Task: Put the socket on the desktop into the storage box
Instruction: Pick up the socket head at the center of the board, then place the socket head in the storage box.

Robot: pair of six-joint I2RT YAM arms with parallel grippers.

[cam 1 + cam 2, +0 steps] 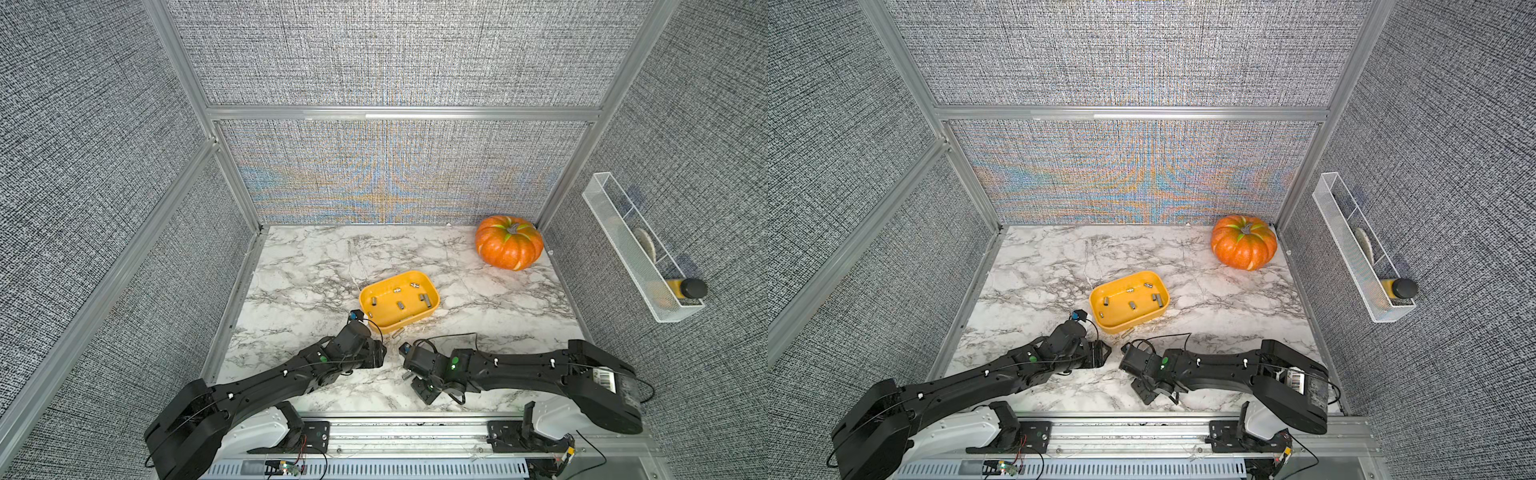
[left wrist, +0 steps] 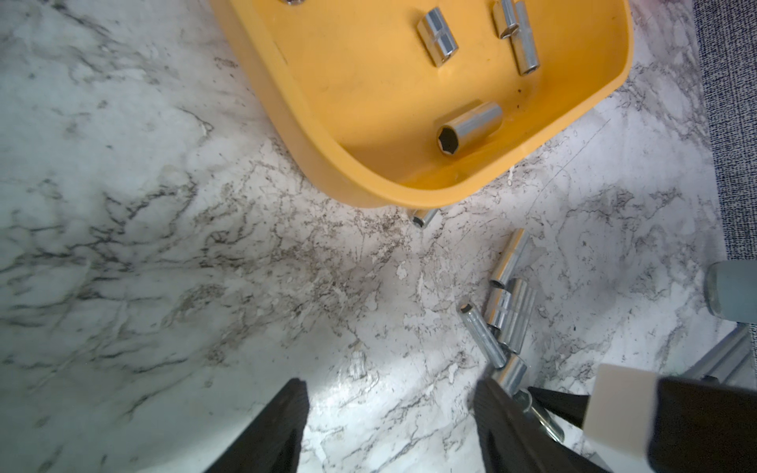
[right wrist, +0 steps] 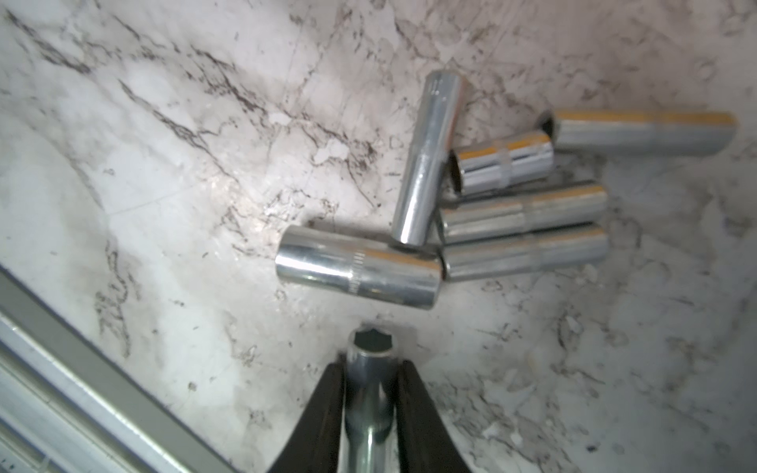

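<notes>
The right gripper (image 3: 370, 364) is clamped on a hex-mouthed chrome steel socket (image 3: 370, 397). One black finger presses each flank, and the socket's open mouth pokes out past the fingertips. I cannot tell whether it rests on the surface or hangs just off it. Right ahead of those fingertips a stubby chrome socket (image 3: 356, 266) lies crosswise. Just beyond it is a huddle of chrome sockets (image 3: 524, 211), five in all, several of them touching. All lie flat on the white grey-veined marble desktop (image 3: 164, 164).

The left gripper (image 2: 393, 409) stands open, its jaws wide apart with only bare marble between them. The same huddle sits just outside one of its fingers, and the right gripper's black tip shows close beside that finger.

Farther ahead of the left gripper sits the shallow yellow-orange plastic storage box (image 2: 327, 135). A small chrome socket (image 2: 424, 216) lies on the marble, tucked against the box's near wall. Inside the box lies a scatter of chrome sockets (image 2: 469, 127), seen in both top views as well.

Well past the box, off toward the right arm's side, an orange ribbed pumpkin (image 1: 509, 243) stands in the far corner. Beyond the desktop's edge on that side a white wire-mesh basket (image 1: 640, 257) hangs on the grey fabric wall
</notes>
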